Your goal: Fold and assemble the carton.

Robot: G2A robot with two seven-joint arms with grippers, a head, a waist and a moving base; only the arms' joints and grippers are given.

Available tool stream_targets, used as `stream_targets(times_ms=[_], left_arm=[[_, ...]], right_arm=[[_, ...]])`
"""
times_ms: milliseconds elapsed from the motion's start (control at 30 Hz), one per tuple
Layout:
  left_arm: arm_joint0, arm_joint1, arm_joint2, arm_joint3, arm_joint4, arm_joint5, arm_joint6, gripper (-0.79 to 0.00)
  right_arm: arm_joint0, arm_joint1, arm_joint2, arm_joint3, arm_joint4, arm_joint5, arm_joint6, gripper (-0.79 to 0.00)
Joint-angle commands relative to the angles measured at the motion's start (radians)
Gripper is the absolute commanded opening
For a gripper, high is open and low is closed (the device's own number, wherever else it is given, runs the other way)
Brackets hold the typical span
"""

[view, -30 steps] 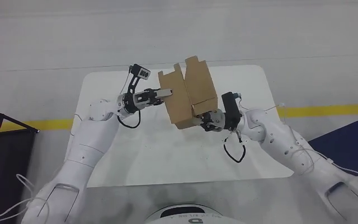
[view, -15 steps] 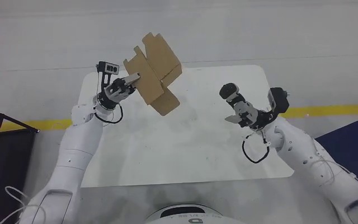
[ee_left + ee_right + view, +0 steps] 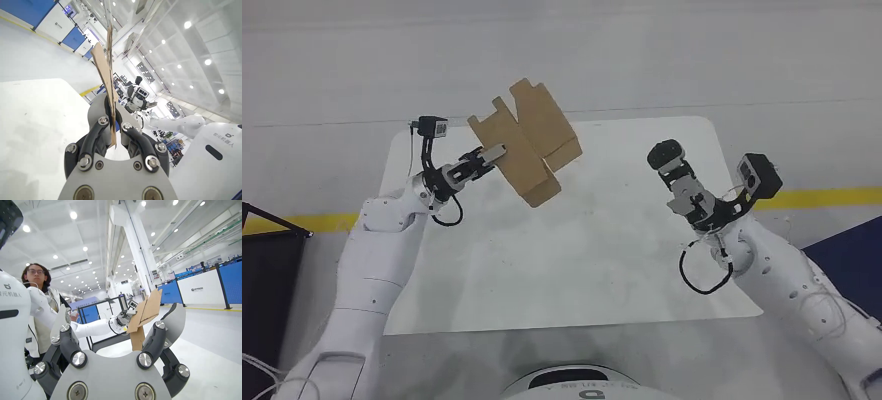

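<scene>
The brown carton (image 3: 525, 140) hangs in the air above the table's far left part, partly unfolded, flaps sticking up. My left gripper (image 3: 494, 155) is shut on its left edge; in the left wrist view the cardboard sheet (image 3: 108, 79) runs edge-on between the closed fingers (image 3: 98, 109). My right gripper (image 3: 674, 172) is raised over the right side of the table, apart from the carton, open and empty. The right wrist view has its wide-spread fingers (image 3: 173, 315) with the carton (image 3: 145, 315) and the left arm farther off.
The white table (image 3: 572, 260) is bare below the carton. A dark object (image 3: 262, 260) stands on the floor at the left edge. A yellow floor line (image 3: 832, 195) runs past the table.
The right gripper let go of the carton and drew back to the right, raised and open. The left gripper carried the carton up and left, then shifted it slightly right.
</scene>
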Motion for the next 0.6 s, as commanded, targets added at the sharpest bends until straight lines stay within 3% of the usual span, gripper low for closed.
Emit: stream_targets(times_ms=[0,233,333,500,567], left_arm=[[0.007,0.004,0.003,-0.024,0.032,0.008,-0.020,-0.785],[0.012,0.025,0.017,-0.100,0.136,0.060,-0.135,-0.785],[0.025,0.038,0.024,-0.144,0.165,0.073,-0.148,-0.785],[0.050,0.062,0.030,-0.199,0.161,0.072,-0.147,-0.785],[0.056,0.070,0.034,-0.211,0.147,0.068,-0.144,-0.785]], right_arm=[[0.019,-0.009,-0.023,0.020,0.054,0.000,0.069,0.000],[0.147,-0.049,-0.132,0.065,0.387,0.143,0.574,-0.003],[0.190,-0.065,-0.157,0.074,0.506,0.200,0.732,-0.099],[0.241,-0.094,-0.163,0.115,0.566,0.263,0.826,-0.105],[0.240,-0.105,-0.170,0.122,0.612,0.221,0.848,-0.129]])
